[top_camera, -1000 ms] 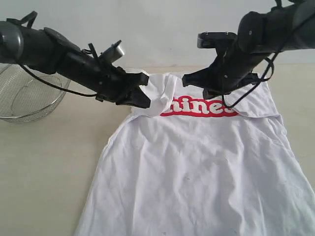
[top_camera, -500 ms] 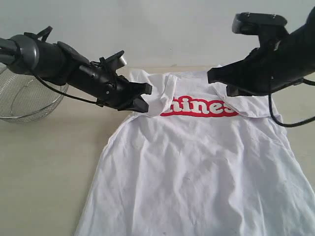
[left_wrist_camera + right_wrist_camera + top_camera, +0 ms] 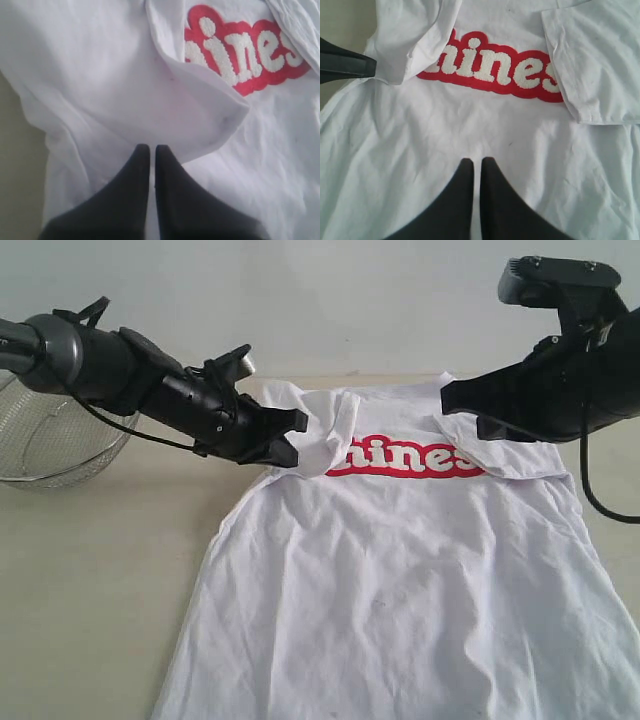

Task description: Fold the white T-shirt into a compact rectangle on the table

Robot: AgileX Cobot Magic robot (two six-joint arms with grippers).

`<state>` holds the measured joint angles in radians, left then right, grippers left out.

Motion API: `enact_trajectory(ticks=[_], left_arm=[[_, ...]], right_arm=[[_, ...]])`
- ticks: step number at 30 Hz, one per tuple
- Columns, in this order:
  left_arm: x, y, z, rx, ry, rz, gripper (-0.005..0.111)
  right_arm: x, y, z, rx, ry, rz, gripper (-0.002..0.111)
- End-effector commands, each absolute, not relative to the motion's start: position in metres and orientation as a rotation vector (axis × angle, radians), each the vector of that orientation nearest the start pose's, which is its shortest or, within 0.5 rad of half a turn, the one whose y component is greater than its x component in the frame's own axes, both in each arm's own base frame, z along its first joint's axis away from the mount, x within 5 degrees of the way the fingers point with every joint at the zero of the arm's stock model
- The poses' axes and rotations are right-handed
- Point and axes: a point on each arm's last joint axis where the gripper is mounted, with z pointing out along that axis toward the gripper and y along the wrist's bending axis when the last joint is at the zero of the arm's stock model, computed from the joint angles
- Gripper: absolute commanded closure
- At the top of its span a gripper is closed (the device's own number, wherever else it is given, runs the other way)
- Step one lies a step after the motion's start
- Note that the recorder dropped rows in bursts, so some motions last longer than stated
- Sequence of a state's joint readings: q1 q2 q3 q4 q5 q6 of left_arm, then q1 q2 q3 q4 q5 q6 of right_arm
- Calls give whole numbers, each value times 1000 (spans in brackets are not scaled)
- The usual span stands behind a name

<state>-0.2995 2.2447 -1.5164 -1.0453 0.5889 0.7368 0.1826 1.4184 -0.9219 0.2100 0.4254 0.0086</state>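
Exterior view: white T-shirt (image 3: 400, 580) lies spread out on the tabletop (image 3: 90, 580), with both sleeves flipped in over the chest.
Left fingers (image 3: 272, 435) are pressed closed, tips right at the edge of the folded sleeve (image 3: 322, 435) on that side. Right fingers (image 3: 470, 400) are closed too, hovering above the other sleeve (image 3: 505, 445). The red lettering band (image 3: 405, 458) shows between the two folds.

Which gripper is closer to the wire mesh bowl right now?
Left. The left gripper is at a folded-in sleeve of the white T-shirt, on the side facing the wire-mesh bowl. The right gripper hangs over the opposite sleeve, across the shirt from it.
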Motion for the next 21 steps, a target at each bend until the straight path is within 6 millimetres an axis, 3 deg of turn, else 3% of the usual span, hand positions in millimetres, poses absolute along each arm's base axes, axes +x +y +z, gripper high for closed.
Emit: enact_trajectory(ticks=[1, 8, 21], left_arm=[[435, -180, 120, 280, 2544, -810, 102], [434, -180, 106, 255, 2581, -811, 102], [438, -165, 103, 232, 2612, -733, 102]], right_arm=[[287, 62, 264, -19, 2408, 296, 108], [287, 62, 264, -18, 2410, 301, 108], [286, 62, 264, -23, 2411, 300, 108]])
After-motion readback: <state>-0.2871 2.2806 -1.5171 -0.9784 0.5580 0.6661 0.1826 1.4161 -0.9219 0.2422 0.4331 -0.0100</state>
